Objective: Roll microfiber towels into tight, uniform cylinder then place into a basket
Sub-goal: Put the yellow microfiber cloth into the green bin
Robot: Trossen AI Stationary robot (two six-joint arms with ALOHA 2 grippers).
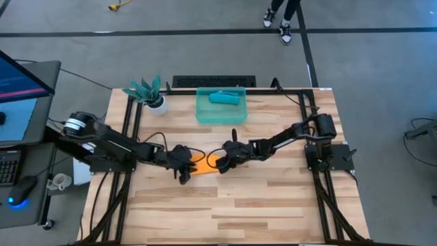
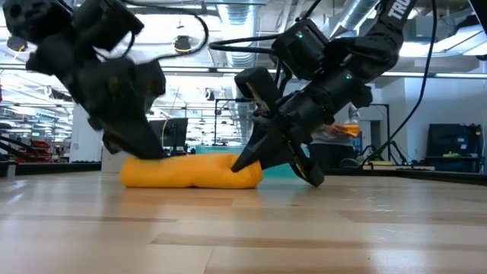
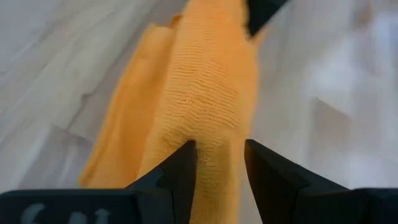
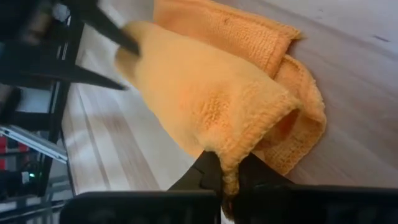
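Currently I have only the right gripper engaged on the bright orange microfiber towel [image 1: 203, 165], which lies as a loosely rolled bundle on the pale wooden table [image 1: 273, 212], near its middle and between the two arms. Nearest to me in the low view, the roll rests flat on the boards, thicker at one end than the other. The left gripper [image 3: 219, 163] moves just above one end of the roll with its fingers partly apart and no cloth between them. The right gripper [image 4: 229, 175] sits at the opposite end with its fingers drawn together on a pinch of the orange fabric, where loose folds hang out beside the main roll. Farther back, the rectangular translucent teal-green plastic basket [image 1: 202, 109] stands near the rear edge of the table, well apart from the grippers, with a rolled teal-blue towel [image 1: 225, 98] already inside. Beside it stands a teal-leaved plant in a white pot [image 1: 151, 96]. I judge the step in hand to be finishing the roll of the second towel. The next move calls for tucking in the loose folds, tightening the cylinder evenly, then lifting it without letting it unwind and carrying it back to the basket.
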